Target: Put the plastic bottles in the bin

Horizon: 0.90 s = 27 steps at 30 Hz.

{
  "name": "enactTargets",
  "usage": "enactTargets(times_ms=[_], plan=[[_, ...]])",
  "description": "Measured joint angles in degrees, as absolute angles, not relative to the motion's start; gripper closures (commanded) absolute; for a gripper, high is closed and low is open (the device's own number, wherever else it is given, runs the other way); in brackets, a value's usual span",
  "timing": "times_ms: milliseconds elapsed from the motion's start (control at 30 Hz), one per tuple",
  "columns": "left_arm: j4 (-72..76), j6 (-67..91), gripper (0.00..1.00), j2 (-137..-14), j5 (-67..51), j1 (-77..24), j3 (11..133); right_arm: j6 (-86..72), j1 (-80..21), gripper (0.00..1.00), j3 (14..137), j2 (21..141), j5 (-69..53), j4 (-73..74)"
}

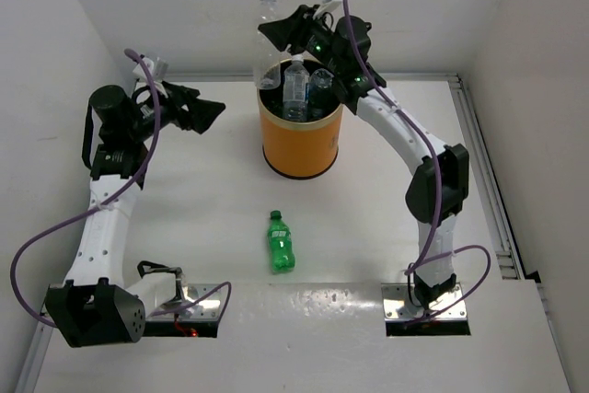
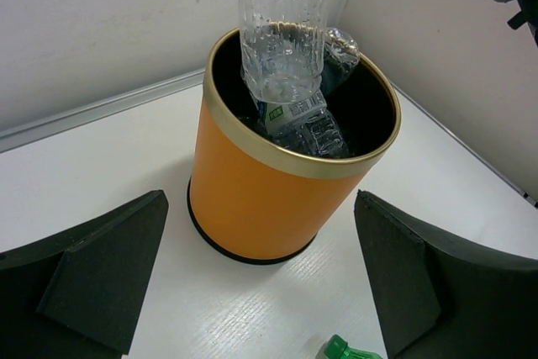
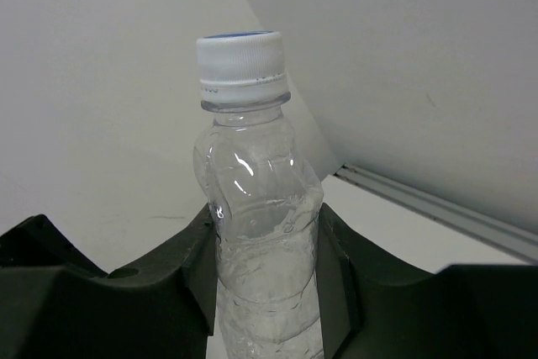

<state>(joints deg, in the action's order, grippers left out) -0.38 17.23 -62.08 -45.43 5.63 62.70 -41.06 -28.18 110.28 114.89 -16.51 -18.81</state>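
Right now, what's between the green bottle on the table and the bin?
Nothing: only bare white table separates the green bottle from the bin. The top external view shows it, and the left wrist view agrees.

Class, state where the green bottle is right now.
In the top view, the green bottle lies on the table near the middle, on the near side of the orange bin and apart from it, cap pointing toward the bin.
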Motion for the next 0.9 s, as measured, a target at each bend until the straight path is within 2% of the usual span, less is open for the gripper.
enactTargets(times_ms=[800,867,900], plan=[[-0.73,16.53,0.00,-59.99,-46.02,7.53,59.77,-31.29,-27.55,1.00,97.25,116.55,-16.67,-28.51],[-0.89,16.36,0.00,-59.29,-46.33,8.10,59.61,-30.17,-28.16,0.82,95.46,116.55,-16.60,-29.43],[-0.91,16.34,0.00,-59.02,-46.41,8.38,59.59,-29.76,-28.23,0.69,95.07,116.55,-16.62,-30.13]])
